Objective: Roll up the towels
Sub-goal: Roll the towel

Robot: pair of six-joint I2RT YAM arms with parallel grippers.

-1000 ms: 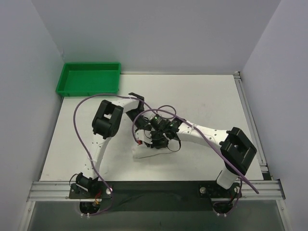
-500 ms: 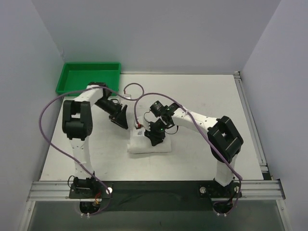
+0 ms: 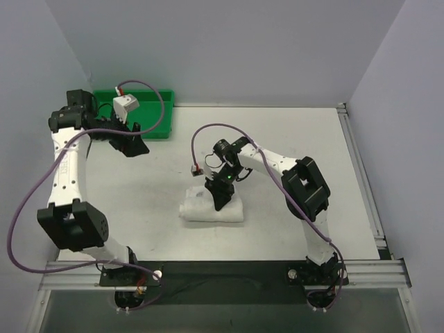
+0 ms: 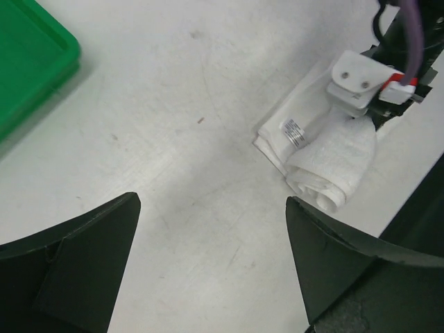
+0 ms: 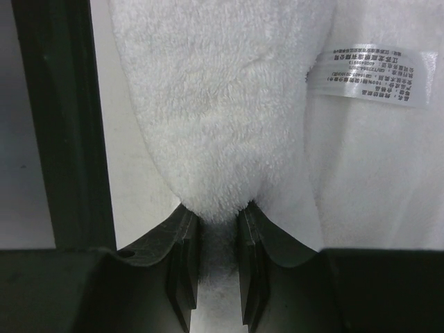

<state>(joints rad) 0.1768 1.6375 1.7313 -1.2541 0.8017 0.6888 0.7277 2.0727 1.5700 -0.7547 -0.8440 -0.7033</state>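
White terry towel [image 3: 201, 212] is lying near the middle of the table [image 3: 312, 152], toward the near edge, bundled compact. Only one towel is showing.

In the left wrist view, the towel [image 4: 333, 163] is sitting as a fat roll with a spiral end facing the camera. It is resting on a flat, folded strip, and a care label [image 4: 293, 132] is lying face up on that strip.

Right gripper [image 3: 222, 196] is bearing down on the roll from the far side. Up close, its fingers [image 5: 186, 253] are pinching a hump of the roll's pile, jaws nearly together with cloth between. The label [image 5: 368, 75] is showing just beside the roll.

Left gripper [image 3: 133, 144] is hanging well apart from the towel, just beside the green plastic tray [image 3: 104, 114]. Its fingers [image 4: 90, 270] are spread wide and carrying nothing.

Progress, as judged: rolling is looking mostly done. The flat labelled strip is not yet wound in, so the last turn is looking like what's left. Whether the roll is sitting tight, cannot tell.
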